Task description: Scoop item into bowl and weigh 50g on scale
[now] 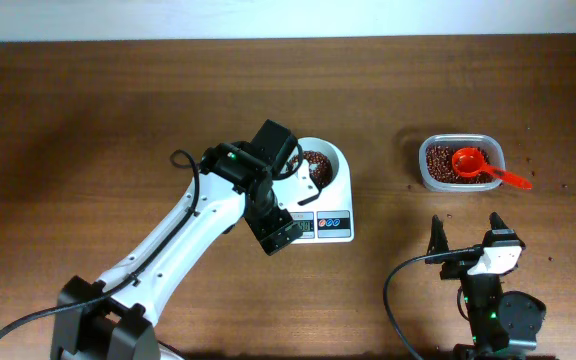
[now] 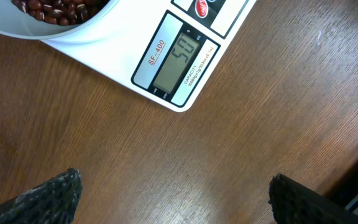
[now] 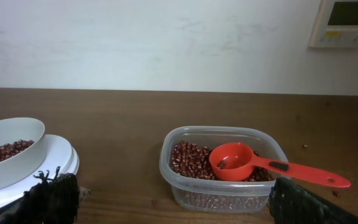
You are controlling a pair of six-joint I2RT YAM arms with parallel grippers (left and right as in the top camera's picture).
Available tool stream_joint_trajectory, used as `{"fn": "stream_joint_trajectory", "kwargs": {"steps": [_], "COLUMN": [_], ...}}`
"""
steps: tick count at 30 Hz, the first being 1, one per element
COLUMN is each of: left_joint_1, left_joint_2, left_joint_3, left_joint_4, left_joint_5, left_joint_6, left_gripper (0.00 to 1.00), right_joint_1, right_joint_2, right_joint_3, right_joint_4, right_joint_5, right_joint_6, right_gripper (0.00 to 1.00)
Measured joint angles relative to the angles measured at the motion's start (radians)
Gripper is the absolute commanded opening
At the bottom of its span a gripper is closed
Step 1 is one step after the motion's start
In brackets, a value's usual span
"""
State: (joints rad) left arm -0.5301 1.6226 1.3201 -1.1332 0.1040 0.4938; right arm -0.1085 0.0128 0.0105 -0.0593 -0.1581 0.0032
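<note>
Maroon beans [image 3: 5, 151] lie in one white bowl [image 3: 17, 171] on the single scale [image 1: 336, 205] — display end facing the robot, long axis front-to-back. One clear tub [image 3: 222, 199] holds more beans and one orange scoop [image 3: 235, 163], its handle pointing right. The left gripper [image 2: 173, 193] and right gripper [image 3: 179, 196] are both spread wide, holding nothing.
</note>
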Motion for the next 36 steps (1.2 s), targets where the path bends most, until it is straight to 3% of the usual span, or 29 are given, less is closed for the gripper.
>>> {"fn": "stream_joint_trajectory", "kwargs": {"steps": [23, 31, 36], "left_joint_1": [0.000, 0.000, 0.000], "left_joint_2": [0.001, 0.040, 0.042], "left_joint_3": [0.000, -0.009, -0.106], "left_joint_4": [0.001, 0.104, 0.163], "left_joint_5": [0.000, -0.003, -0.016], "left_joint_6": [0.000, 0.000, 0.039], "left_gripper": [0.99, 0.99, 0.99], "right_joint_1": [0.000, 0.000, 0.000], "right_joint_2": [0.000, 0.000, 0.000], "right_joint_3": [0.000, 0.000, 0.000], "right_joint_4": [0.000, 0.000, 0.000], "right_joint_5": [0.000, 0.000, 0.000], "right_joint_6": [0.000, 0.000, 0.000], "right_gripper": [0.99, 0.99, 0.99]}}
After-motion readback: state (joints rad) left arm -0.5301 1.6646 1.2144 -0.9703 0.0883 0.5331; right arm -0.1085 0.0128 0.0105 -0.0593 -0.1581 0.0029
